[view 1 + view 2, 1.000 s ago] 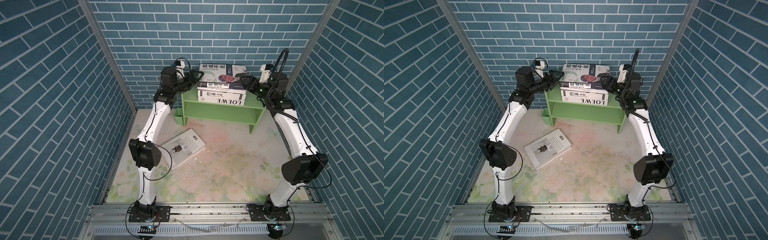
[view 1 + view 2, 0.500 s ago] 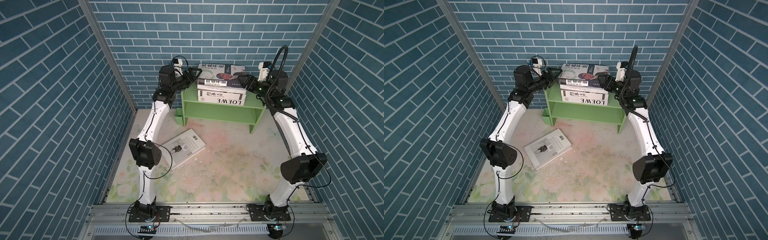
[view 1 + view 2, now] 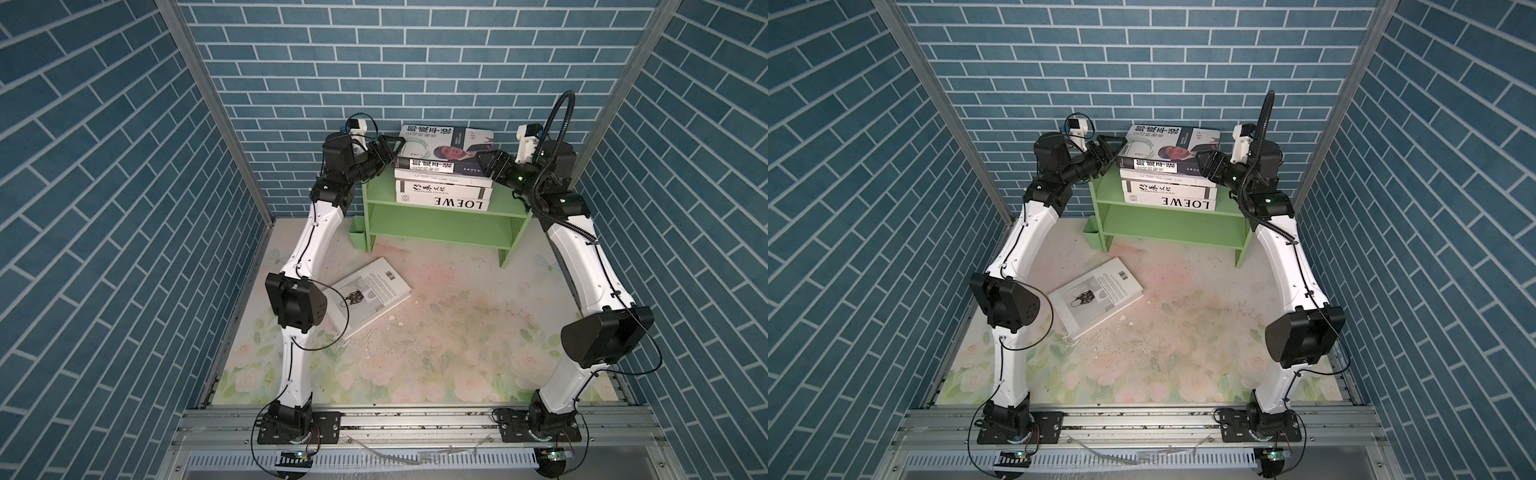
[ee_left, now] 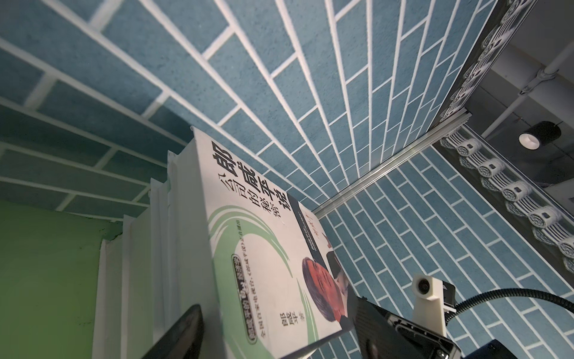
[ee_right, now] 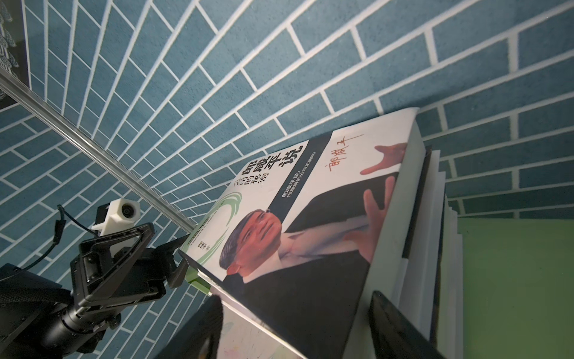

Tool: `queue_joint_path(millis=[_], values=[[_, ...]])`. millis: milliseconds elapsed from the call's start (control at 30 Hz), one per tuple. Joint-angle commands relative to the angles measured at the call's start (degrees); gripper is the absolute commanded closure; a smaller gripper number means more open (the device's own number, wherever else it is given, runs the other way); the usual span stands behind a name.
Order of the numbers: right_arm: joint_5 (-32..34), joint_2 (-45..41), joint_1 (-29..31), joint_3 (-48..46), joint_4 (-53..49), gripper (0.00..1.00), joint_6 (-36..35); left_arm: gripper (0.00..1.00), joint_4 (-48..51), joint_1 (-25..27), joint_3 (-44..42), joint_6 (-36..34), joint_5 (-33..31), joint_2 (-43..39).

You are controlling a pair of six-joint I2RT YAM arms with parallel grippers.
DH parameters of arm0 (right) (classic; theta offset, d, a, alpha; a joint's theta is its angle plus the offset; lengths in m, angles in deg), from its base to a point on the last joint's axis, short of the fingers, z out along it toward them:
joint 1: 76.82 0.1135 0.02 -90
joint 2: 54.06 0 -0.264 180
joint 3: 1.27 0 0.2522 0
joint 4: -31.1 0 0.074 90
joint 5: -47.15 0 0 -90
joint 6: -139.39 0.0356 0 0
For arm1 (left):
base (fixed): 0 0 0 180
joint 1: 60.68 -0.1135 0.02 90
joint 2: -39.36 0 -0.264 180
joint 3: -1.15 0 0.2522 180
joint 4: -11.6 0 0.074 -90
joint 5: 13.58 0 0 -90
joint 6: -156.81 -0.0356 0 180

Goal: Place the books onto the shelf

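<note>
Top views: light green wooden two-tier shelf (image 3: pixel 440 226) stands against the blue brick-pattern back wall (image 3: pixel 374 62), with flat boards and upright side panels. Its upper tier carries a flat stack (image 3: pixel 442 189) of four thick rectangular books, edges stepped rather than flush. The bottom one is the white LOEWE book (image 3: pixel 457 203), black lettering on the spine. The topmost is the thick glossy white portrait book (image 3: pixel 444 147): green swirl, black Chinese title, suited man, dark spine facing the room.

Left gripper (image 3: pixel 392 151): black fingers spread wide at the portrait book's left end. In the left wrist view one finger (image 4: pixel 180 332) lies along the white page edges, and the cover runs between the two. Can't tell whether it's clamping or has let go.

Right gripper (image 3: pixel 484 160): same picture at the book's right end, jaws wide, straddling its thickness. The right wrist view shows one finger (image 5: pixel 397 326) by the page edges, the other on the cover side. Grip or clearance, can't tell.

Fifth one, the matte white barcode book (image 3: pixel 370 291), lies flat on the floral mat (image 3: pixel 436 340). It's partly under the left arm's elbow and well apart from both grippers. Small green cup (image 3: pixel 357 237) sits just beside the shelf's left panel.
</note>
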Motion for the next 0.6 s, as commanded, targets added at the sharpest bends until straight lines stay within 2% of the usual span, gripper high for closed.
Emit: queue_joint_path(millis=[0,567], values=[[-2.5,0.6,1.9,0.2,1.1,0.26,-1.6,0.21,-3.7,1.9,0.9,1.5,3.2,0.7],[0.0,-0.1,1.9,-1.1,0.2,0.26,-1.9,0.21,-6.6,2.4,-5.6,1.1,3.4,-2.7]])
